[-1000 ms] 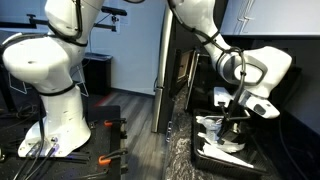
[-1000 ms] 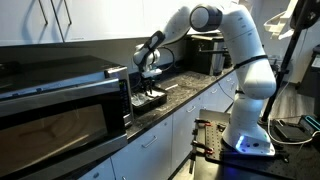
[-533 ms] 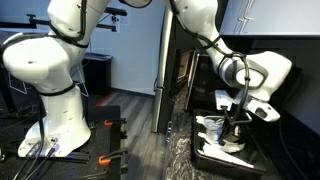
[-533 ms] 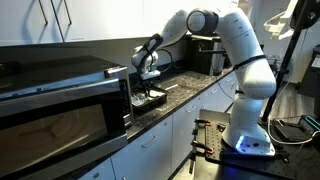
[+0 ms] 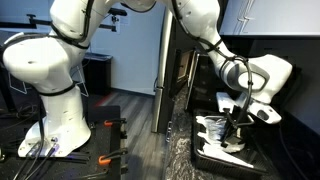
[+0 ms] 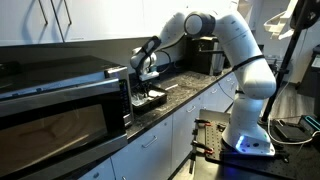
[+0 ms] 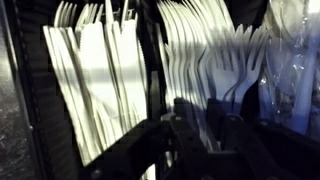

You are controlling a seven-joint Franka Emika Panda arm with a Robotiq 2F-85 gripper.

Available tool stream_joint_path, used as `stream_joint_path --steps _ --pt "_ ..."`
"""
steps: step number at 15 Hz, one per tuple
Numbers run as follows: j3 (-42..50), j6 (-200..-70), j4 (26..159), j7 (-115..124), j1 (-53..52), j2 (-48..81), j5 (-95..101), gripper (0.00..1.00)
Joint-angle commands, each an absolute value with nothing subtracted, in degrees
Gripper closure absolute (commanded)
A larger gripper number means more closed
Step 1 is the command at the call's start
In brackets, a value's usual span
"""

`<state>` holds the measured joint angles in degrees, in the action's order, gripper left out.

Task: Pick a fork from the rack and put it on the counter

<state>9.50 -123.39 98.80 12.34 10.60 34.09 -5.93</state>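
The black rack [image 5: 212, 156] sits on the speckled dark counter [image 5: 178, 152] and holds white plastic cutlery. It also shows in an exterior view [image 6: 152, 101], next to the microwave. In the wrist view, white forks [image 7: 236, 58] lie in the compartment right of a black divider [image 7: 153, 70], and white knives [image 7: 95, 72] lie to the left. My gripper [image 7: 210, 128] hangs just above the fork compartment with its dark fingers apart and nothing between them. It shows in both exterior views [image 5: 237, 130] [image 6: 146, 88], low over the rack.
A microwave [image 6: 60, 100] stands on the counter [image 6: 195, 88] beside the rack. A dark appliance [image 6: 212, 58] stands further along the counter. White cabinets [image 6: 170, 140] run below. My own robot base [image 5: 55, 90] stands on a black plate.
My gripper has sunk slightly lower toward the rack's fork compartment. The cutlery has not moved.
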Motion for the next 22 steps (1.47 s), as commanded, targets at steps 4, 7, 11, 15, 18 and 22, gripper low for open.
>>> stream_joint_path --steps 4,7,11,15,18,22 --pt "9.17 -122.59 95.9 11.35 10.69 36.06 -5.69 0.69" --pt "9.19 -122.53 95.61 11.43 10.61 36.26 -5.59 0.85" --pt "9.19 -122.51 95.42 11.49 10.6 36.24 -5.51 0.97" --pt "9.23 -122.78 95.85 11.48 10.42 35.79 -5.28 0.98" --pt "9.68 -123.02 97.7 12.27 9.67 33.7 -4.43 0.98" --pt "10.33 -122.4 100.23 14.03 8.09 30.69 -2.19 0.98"
